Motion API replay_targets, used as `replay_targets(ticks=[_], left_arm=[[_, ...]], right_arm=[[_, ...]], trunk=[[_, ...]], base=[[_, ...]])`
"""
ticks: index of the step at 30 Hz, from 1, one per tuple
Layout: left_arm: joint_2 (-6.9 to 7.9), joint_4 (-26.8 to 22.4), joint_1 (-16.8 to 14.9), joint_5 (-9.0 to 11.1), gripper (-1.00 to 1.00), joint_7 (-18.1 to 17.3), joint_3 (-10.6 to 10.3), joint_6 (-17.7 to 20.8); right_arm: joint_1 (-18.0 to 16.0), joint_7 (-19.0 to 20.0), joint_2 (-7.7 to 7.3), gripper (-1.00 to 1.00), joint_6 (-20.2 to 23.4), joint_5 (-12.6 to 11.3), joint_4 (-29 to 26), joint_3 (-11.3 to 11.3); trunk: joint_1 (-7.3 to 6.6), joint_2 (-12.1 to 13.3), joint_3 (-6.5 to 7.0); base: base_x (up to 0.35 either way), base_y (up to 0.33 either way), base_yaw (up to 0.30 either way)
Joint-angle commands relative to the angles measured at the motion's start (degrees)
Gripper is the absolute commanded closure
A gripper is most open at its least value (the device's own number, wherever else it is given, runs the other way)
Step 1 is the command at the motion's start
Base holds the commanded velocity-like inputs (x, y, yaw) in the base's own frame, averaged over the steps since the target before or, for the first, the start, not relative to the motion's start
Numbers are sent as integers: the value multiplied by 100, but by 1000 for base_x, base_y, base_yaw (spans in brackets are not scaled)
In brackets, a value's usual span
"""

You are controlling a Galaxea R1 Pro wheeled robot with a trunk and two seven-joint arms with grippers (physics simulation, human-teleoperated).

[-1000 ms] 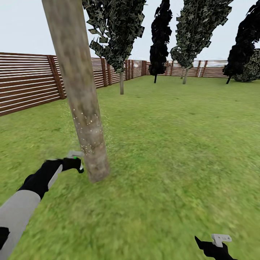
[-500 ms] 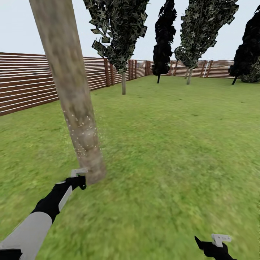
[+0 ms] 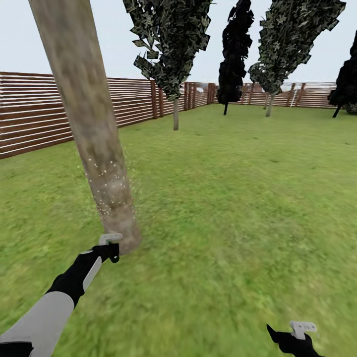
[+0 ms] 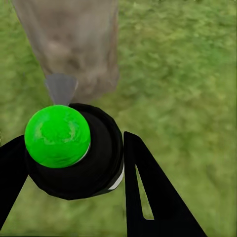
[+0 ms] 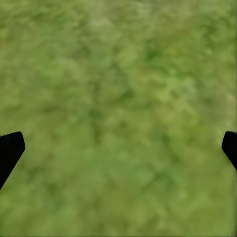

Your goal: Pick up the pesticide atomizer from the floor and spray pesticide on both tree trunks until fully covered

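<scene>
A thick, leaning tree trunk (image 3: 94, 139), mottled grey-beige, rises from the grass at the left; its base also shows in the left wrist view (image 4: 74, 44). Fine pale droplets speckle its lower part. My left gripper (image 3: 112, 250) is right at the trunk's base, shut on the pesticide atomizer (image 4: 74, 158), a small black bottle whose round top shows bright green here. Its grey nozzle (image 4: 61, 88) points at the trunk. My right gripper (image 3: 291, 338) hangs low at the right over bare grass, its fingers (image 5: 10, 150) spread wide with nothing between them.
A brown slatted fence (image 3: 34, 124) runs along the left and the back of the lawn (image 3: 238, 198). Several slim dark trees (image 3: 174, 59) stand far off near the fence. Open grass stretches to the right of the trunk.
The whole view has swung, so the far trees sit further right. My left gripper with the atomizer has dropped from beside the lower trunk to its base. The right gripper looks unchanged.
</scene>
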Motion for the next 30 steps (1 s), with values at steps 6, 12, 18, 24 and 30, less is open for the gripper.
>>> replay_targets(ticks=[6, 12, 18, 24, 30], left_arm=[[0, 8, 0, -1, 100, 2, 0, -1], [0, 8, 0, -1, 100, 6, 0, -3], [0, 8, 0, -1, 100, 7, 0, 0], [13, 8, 0, -9, 100, 5, -9, 36], [24, 8, 0, -9, 100, 568, -27, 70]], right_arm=[[0, 5, 0, -100, 0, 0, 0, 0], [0, 6, 0, -100, 0, 0, 0, 0], [0, 8, 2, -100, 0, 0, 0, 1], [5, 8, 4, -100, 0, 0, 0, 0], [9, 9, 3, -100, 0, 0, 0, 0]], trunk=[[0, 0, 0], [0, 0, 0], [0, 0, 0], [0, 0, 0], [0, 0, 0]], base=[[90, -268, 32], [88, -268, 35], [67, -270, 228], [4, -271, 188], [0, -271, 4]])
